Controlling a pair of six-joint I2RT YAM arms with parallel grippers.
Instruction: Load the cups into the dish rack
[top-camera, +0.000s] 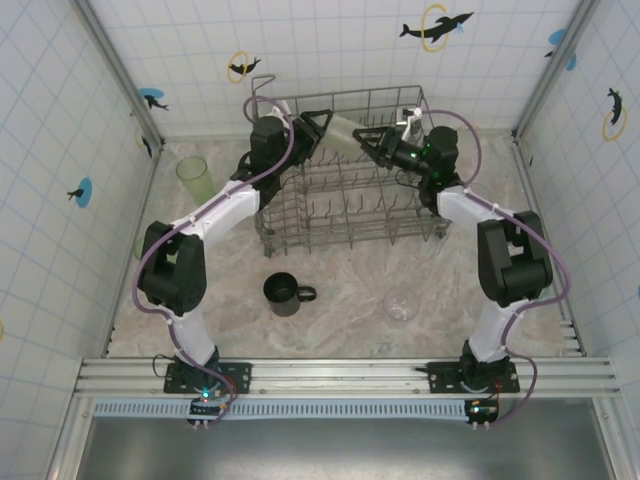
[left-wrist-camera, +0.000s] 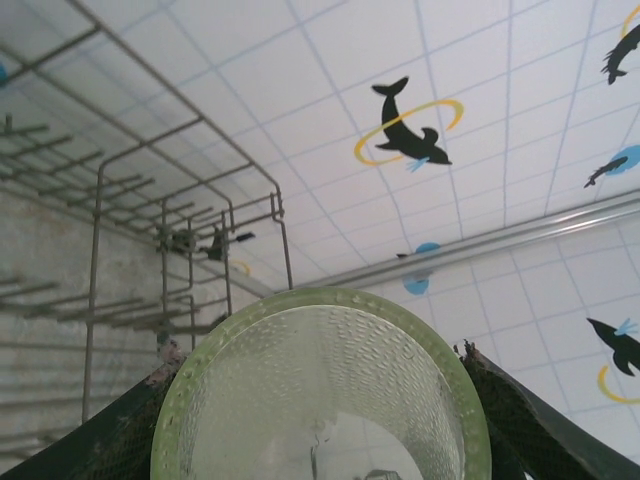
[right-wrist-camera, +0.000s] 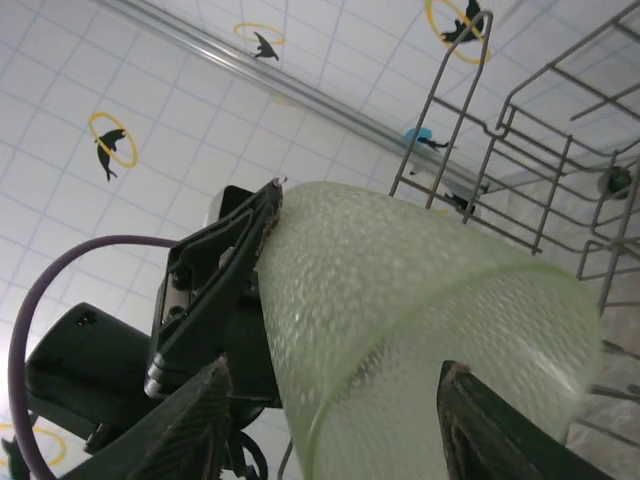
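Observation:
A translucent light green cup (top-camera: 345, 130) lies on its side in the air above the back of the dish rack (top-camera: 350, 245). My left gripper (top-camera: 325, 130) is shut on it, and in the left wrist view its fingers press both sides of the cup (left-wrist-camera: 320, 400). My right gripper (top-camera: 372, 138) stands open at the cup's other end. In the right wrist view the cup (right-wrist-camera: 400, 300) lies between the spread right fingertips (right-wrist-camera: 215, 400), with a gap showing on the left. A second green cup (top-camera: 195, 178), a black mug (top-camera: 283, 294) and a clear glass (top-camera: 402, 305) stand on the table.
The rack's upright tines and raised wire back (left-wrist-camera: 95, 260) lie right below and behind both grippers. Tiled walls close in the table on three sides. The two arms meet over the rack's far edge.

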